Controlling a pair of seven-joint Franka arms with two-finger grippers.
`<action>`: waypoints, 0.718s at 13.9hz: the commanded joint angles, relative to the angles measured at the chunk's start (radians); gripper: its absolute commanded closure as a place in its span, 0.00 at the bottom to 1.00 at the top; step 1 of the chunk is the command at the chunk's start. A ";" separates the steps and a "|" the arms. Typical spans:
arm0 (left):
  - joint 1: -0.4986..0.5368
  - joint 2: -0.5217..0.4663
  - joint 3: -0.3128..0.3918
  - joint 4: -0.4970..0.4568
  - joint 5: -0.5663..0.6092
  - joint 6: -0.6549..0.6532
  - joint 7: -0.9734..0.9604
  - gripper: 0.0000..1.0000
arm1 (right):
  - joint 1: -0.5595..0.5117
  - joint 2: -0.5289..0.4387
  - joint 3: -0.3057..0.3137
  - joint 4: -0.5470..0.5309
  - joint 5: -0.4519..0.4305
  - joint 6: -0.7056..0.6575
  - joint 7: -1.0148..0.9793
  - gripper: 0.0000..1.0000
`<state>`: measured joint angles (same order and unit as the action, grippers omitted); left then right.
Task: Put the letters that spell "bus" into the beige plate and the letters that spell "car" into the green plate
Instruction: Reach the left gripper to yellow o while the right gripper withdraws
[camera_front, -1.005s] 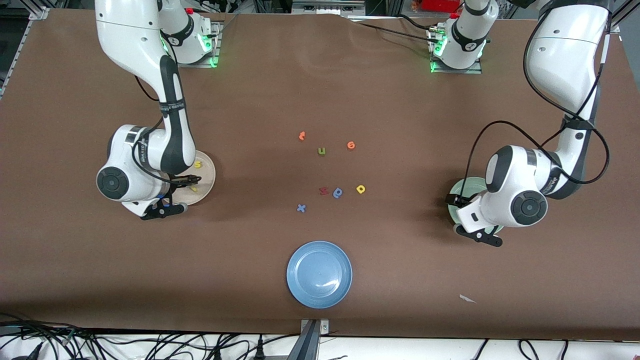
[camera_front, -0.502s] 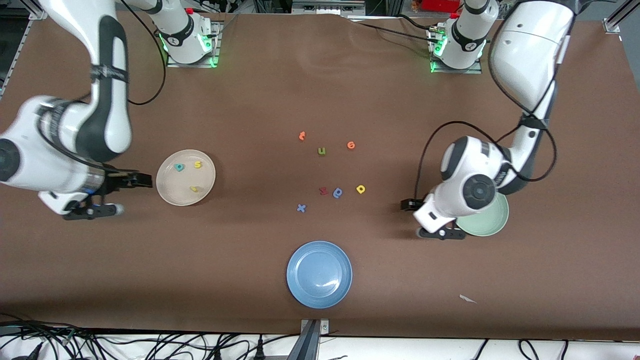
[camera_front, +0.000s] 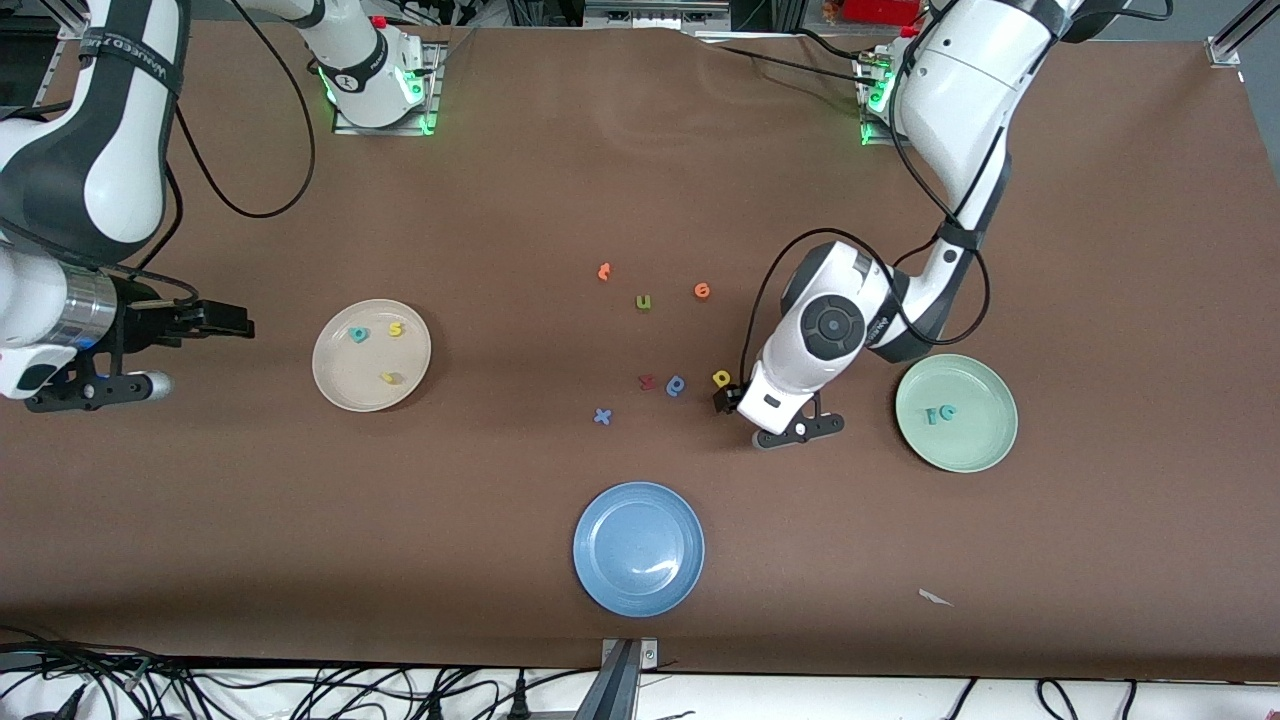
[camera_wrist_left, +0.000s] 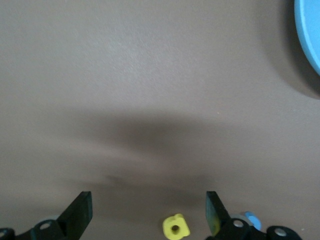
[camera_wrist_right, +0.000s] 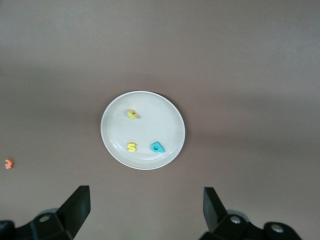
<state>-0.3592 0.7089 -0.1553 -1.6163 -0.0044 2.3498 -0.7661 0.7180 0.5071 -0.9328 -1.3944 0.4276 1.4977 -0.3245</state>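
The yellow "a" (camera_front: 721, 378) lies flat near the middle of the table (camera_front: 500, 560), its long axis impossible to tell; in the left wrist view it sits between the wide-open jaws of the left gripper (camera_wrist_left: 149, 210), which has swung over from the green plate (camera_front: 990, 450). That plate holds the teal "c" and "r" (camera_front: 940, 413). The right gripper (camera_wrist_right: 145, 206), jaws released and empty, has drawn off the beige plate (camera_front: 345, 395) toward the table's right-arm edge; "b", "u", "s" (camera_front: 358, 335) lie in that plate

Beige plate (camera_front: 335, 385), mint-green plate (camera_front: 985, 445), blue plate (camera_front: 610, 575), brown table (camera_front: 500, 180).
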 joint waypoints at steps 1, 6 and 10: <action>-0.044 0.006 0.016 -0.030 -0.008 0.054 -0.091 0.00 | -0.127 -0.105 0.192 -0.001 -0.079 -0.026 0.071 0.00; -0.076 0.032 0.017 -0.028 0.052 0.054 -0.154 0.02 | -0.472 -0.323 0.713 -0.187 -0.357 0.018 0.220 0.00; -0.095 0.037 0.019 -0.028 0.061 0.028 -0.156 0.12 | -0.701 -0.507 0.934 -0.469 -0.420 0.224 0.318 0.00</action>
<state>-0.4341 0.7491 -0.1499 -1.6435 0.0243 2.3930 -0.8959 0.0935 0.1428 -0.0686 -1.6606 0.0438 1.5936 -0.0390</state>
